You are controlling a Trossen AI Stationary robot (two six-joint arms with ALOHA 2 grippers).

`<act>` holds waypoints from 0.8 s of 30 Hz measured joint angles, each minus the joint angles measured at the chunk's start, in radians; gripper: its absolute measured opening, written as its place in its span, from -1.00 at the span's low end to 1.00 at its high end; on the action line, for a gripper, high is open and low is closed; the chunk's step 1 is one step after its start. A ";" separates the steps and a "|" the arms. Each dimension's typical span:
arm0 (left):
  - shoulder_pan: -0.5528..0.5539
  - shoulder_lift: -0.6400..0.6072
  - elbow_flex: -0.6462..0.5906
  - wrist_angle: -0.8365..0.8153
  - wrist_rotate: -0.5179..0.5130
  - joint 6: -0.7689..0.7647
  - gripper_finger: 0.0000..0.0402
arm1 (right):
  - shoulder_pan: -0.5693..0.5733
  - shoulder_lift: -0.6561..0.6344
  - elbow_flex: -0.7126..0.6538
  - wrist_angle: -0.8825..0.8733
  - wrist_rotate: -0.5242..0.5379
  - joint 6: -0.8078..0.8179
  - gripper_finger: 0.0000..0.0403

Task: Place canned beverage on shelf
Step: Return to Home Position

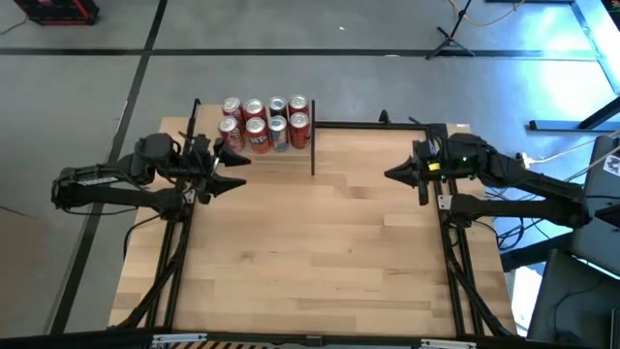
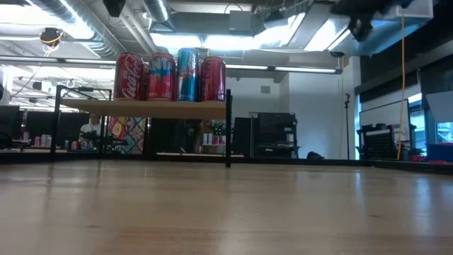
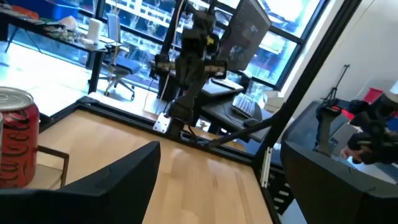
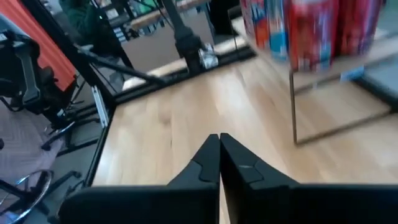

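Parking both arms looks to me like the step in hand; I judge the stocking finished.
Eight cylindrical metal soda cans [image 1: 256, 128], red, red-white and blue, stand in two rows on the small light-wood shelf with thin black posts [image 2: 141, 108]. My left gripper [image 1: 236, 172] hangs just beside it, fingers spread, empty. My right gripper [image 1: 392, 175] is pinched closed, empty, well apart. Next: draw back without brushing the shelf.

Eight cylindrical metal drink cans [image 1: 257, 131] counted from above, in two rows of four. Four seen at table height: one red can with white script [image 2: 129, 76], one red-white-blue can [image 2: 161, 76], one blue can [image 2: 188, 74], one plain red can [image 2: 213, 78]; probably four matching ones behind, hidden there. One small rectangular light-wood shelf with thin black posts [image 2: 145, 108]. Two dark jointed arms, one gripper each: left gripper [image 1: 235, 172], right gripper [image 1: 389, 174].
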 joint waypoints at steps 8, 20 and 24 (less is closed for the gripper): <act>-0.007 -0.001 -0.010 0.003 -0.013 0.115 0.62 | 0.000 -0.056 -0.053 -0.033 0.000 0.022 -0.97; -0.061 -0.103 -0.364 0.388 -0.011 0.250 0.62 | 0.000 -0.163 -0.071 -0.024 0.009 -0.174 -0.97; -0.061 -0.199 -0.478 0.429 -0.011 0.227 0.62 | 0.000 -0.248 -0.178 0.030 0.009 -0.145 -0.97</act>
